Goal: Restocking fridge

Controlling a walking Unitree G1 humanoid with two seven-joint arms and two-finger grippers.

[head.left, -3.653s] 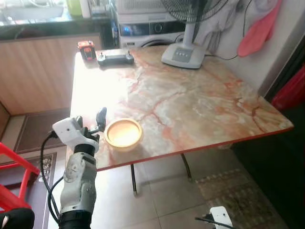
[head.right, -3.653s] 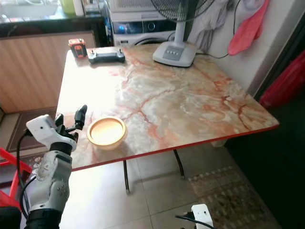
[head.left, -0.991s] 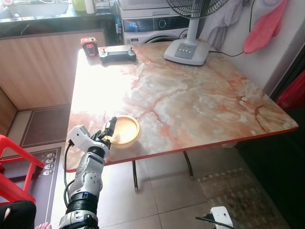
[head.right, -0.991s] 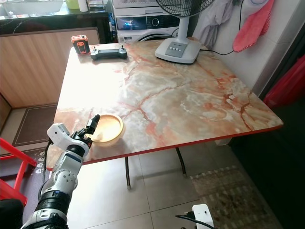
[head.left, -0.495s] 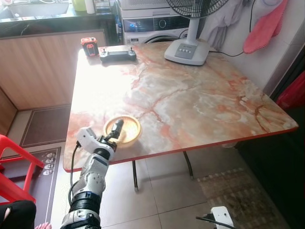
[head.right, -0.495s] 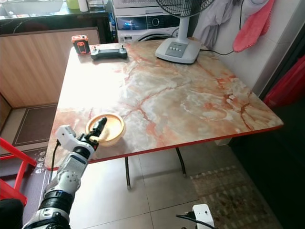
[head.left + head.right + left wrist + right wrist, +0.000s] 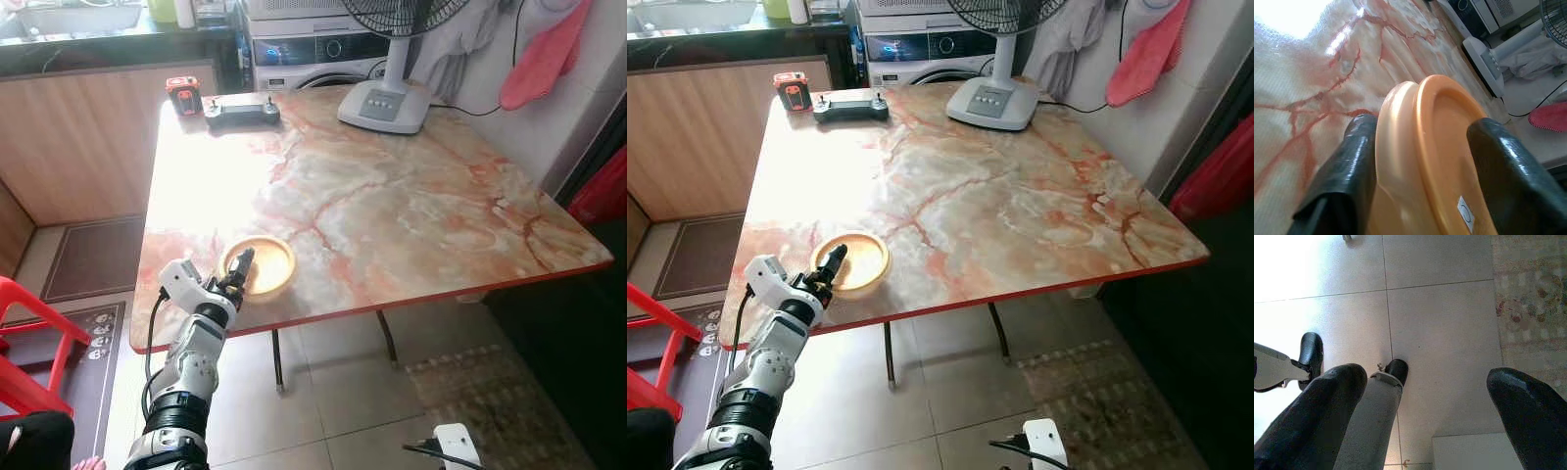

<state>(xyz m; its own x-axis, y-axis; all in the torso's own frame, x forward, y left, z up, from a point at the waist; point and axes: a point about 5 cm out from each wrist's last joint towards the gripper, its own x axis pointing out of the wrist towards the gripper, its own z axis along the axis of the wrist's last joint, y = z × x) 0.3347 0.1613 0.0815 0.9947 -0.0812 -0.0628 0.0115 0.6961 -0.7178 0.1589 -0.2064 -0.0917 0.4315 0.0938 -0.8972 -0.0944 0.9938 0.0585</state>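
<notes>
The left gripper (image 7: 238, 272) is at the near left corner of the marble table (image 7: 392, 206), and its two black fingers (image 7: 1349, 166) are open around the rim of an orange bowl (image 7: 261, 265), one finger outside the wall and the other one inside. In the left wrist view the bowl (image 7: 1435, 161) stands between the two fingers and a small white sticker (image 7: 1465, 212) is on its inner face. The bowl sits on the table top, near the red front edge and close to the left side. The silver left arm (image 7: 191, 362) comes up from below the table edge to the bowl. The right gripper (image 7: 1425, 401) hangs low at the robot's side with its fingers spread wide apart, holding nothing; below it there is the tiled floor (image 7: 1440, 323), and a patterned rug (image 7: 1530, 298) lies just beside. At the far end of the table a black controller (image 7: 241, 113) lies beside a small red and black device (image 7: 182, 96), and the grey base of a standing fan (image 7: 385, 104) is more to the right. Behind the table stands a washing machine (image 7: 323, 47). A pink cloth (image 7: 541, 59) hangs on the wall at the right, and a red plastic chair (image 7: 29, 343) stands on the floor at the left.
</notes>
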